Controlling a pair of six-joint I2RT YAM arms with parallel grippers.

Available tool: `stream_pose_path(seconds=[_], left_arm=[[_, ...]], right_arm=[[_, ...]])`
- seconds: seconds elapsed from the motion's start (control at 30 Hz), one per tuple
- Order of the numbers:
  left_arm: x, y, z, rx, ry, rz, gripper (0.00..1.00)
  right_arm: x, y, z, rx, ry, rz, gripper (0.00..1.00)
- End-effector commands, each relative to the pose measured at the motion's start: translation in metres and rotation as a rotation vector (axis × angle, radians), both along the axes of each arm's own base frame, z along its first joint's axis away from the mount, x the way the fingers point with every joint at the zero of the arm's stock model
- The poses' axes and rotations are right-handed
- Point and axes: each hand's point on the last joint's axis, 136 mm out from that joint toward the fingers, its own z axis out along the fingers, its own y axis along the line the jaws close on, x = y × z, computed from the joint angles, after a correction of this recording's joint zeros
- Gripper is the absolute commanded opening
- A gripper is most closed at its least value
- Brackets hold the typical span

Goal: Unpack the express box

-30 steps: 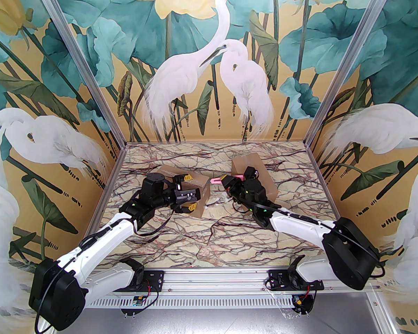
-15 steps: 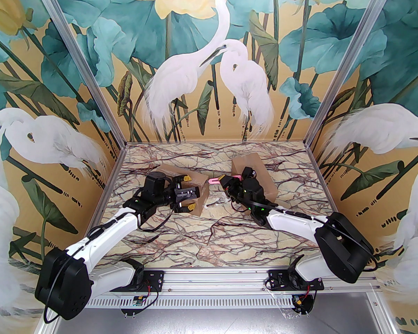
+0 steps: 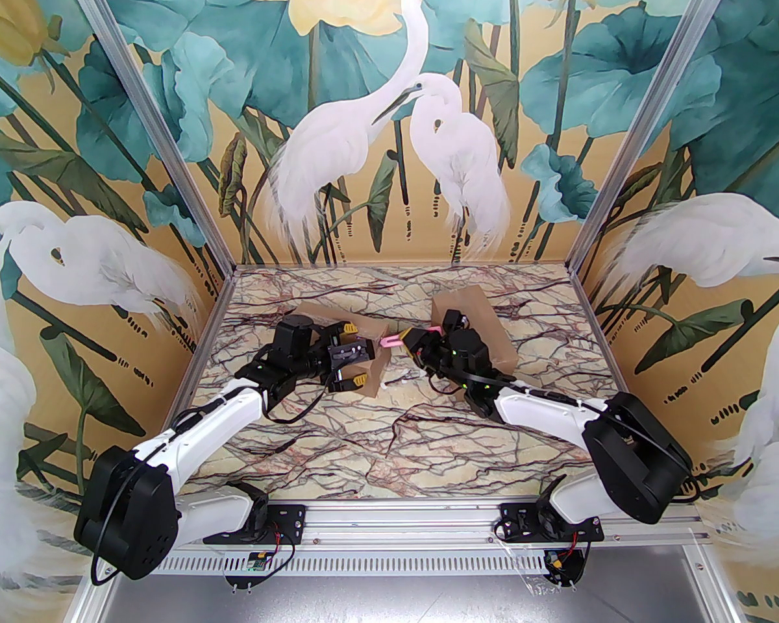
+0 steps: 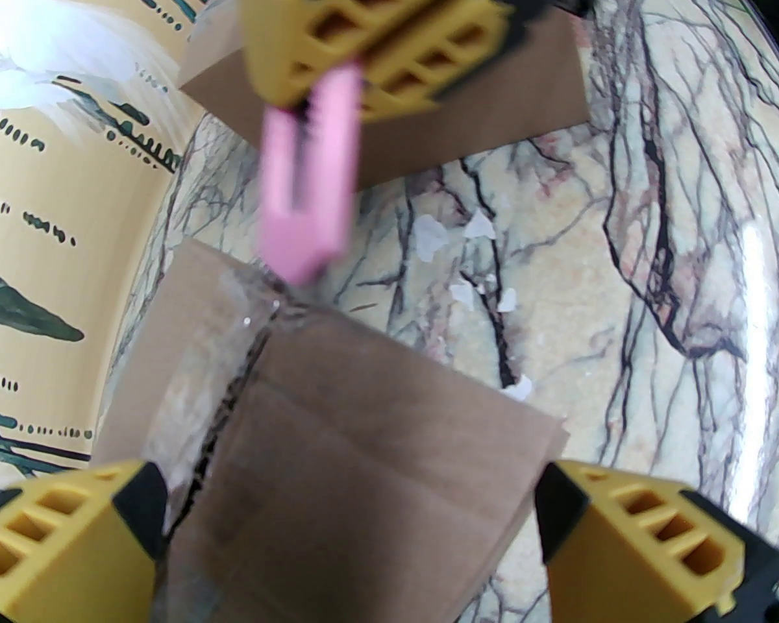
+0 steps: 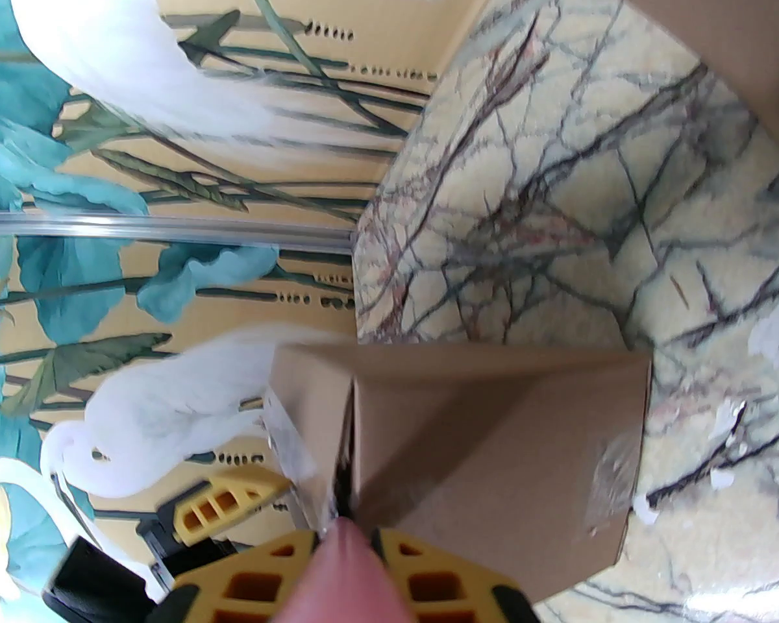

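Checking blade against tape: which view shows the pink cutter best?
Left wrist: the pink cutter shows most of its length, slightly blurred, tip at the taped seam of the box. Top external shows it small; right wrist shows its blurred end, close up, at the seam.

High rear camera looks down; close wrist cameras share box (image 4: 363,445).

The near half of the table (image 3: 389,451) is bare, so there is lots of room to move there. Farther back, two brown boxes block the way: the express box (image 3: 378,374) on the left and a second box (image 3: 480,302) on the right. The gap between them is small. The right gripper (image 3: 408,339) sits in it, pinching a pink cutter (image 3: 391,341). The left gripper (image 3: 354,355) hangs over the express box, fingers wide apart.
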Motion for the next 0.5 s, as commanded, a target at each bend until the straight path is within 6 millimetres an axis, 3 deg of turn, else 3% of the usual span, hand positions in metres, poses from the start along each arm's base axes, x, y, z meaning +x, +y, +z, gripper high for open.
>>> stream_pose_path(seconds=[0.0,0.27,0.47], left_arm=[[0.019,0.002,0.022,-0.032,-0.058,0.046,0.99],[0.019,0.002,0.019,-0.029,-0.033,0.039,0.99],[0.010,0.011,0.004,-0.016,0.024,0.078,0.99]], right_arm=[[-0.015,0.014,0.006,-0.010,0.000,0.107,0.00],[-0.017,0.002,0.007,-0.034,-0.008,0.067,0.00],[-0.012,-0.038,0.030,-0.090,-0.103,-0.085,0.00]])
